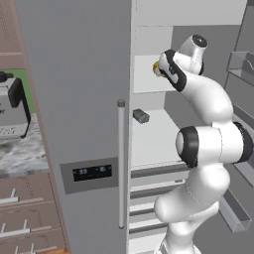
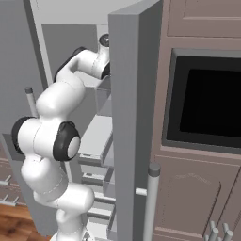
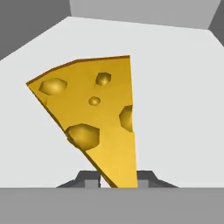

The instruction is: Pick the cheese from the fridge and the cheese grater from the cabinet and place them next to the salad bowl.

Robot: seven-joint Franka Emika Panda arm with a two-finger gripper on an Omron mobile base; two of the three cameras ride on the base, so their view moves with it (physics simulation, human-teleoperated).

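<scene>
- Yellow-orange, hole-pitted wedge of cheese (image 3: 94, 118) sits between the two dark finger tips of the hand (image 3: 117, 177), which you have pinched onto its narrow lower point; the jaws are nearly together because that tip is thin.
- You find the cheese inside the tall grey double-door fridge (image 1: 79, 99), just over its upper white shelf (image 3: 175, 109), so the arm is bent high and reaches deep into the fridge's open right half.
- Judging by the grip, you are at the lift-out step; the wide top of the wedge leans away from the hand, so it could swing in such a small pinch.
- From the left base view you get only a yellow speck of cheese at the hand (image 1: 159, 68); the wrist covers the rest.
- Below that shelf in the fridge lies a small dark grey block (image 1: 141, 116), well apart from the cheese.
- Whether the wedge touches the shelf or is clear of it, you cannot tell.
</scene>
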